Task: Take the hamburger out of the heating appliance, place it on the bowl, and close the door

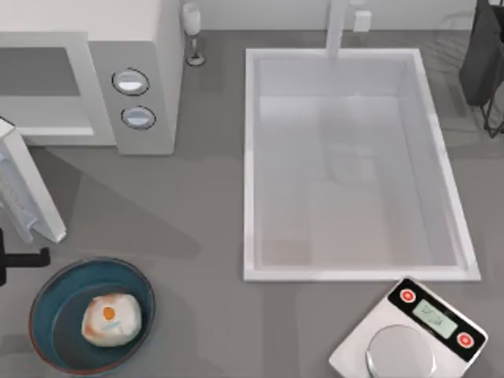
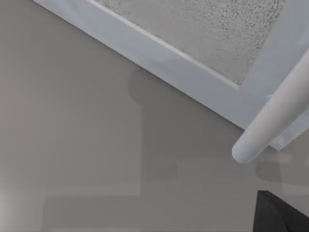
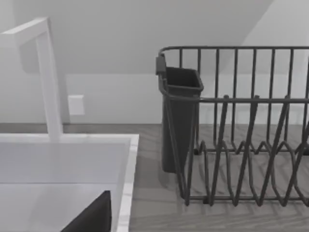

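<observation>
With the hamburger (image 1: 112, 319) sitting in the bowl (image 1: 49, 303), the door (image 1: 27, 193) is being left open just beyond the left fingers (image 1: 24, 258), whose state cannot be told, so a glancing push is being risked.

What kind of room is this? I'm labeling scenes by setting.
Most likely a simulated kitchen counter: a microwave with its door open, a sink, a dish rack and a scale. A hamburger sits in a bowl.
</observation>
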Controlling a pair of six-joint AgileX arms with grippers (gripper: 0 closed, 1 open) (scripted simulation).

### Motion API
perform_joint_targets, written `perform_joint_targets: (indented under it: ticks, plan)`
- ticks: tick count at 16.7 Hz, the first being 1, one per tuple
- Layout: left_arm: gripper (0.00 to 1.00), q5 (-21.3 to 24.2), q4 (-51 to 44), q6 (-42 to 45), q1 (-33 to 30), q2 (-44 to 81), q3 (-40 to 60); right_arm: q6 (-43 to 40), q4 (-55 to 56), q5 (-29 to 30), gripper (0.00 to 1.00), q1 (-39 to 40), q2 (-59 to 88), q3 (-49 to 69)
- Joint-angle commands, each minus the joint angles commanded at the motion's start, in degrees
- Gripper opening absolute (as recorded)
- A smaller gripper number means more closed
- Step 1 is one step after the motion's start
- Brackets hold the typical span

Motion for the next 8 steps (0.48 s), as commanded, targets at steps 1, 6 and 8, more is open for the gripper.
perform_joint_targets:
  ticks: [1,6,8]
  plan:
    - [0.00,-0.04,0.37,-0.03,-0.07,0.75,0.57,0.00,0.00,0.00,1.00,0.00,0.00,0.00]
    - [0.00,-0.57,5.27,-0.51,-0.97,13.31,7.92,0.00,0.00,0.00,1.00,0.00,0.00,0.00]
    - [0.00,-0.86,7.80,-0.78,-1.47,20.19,11.55,0.00,0.00,0.00,1.00,0.00,0.00,0.00]
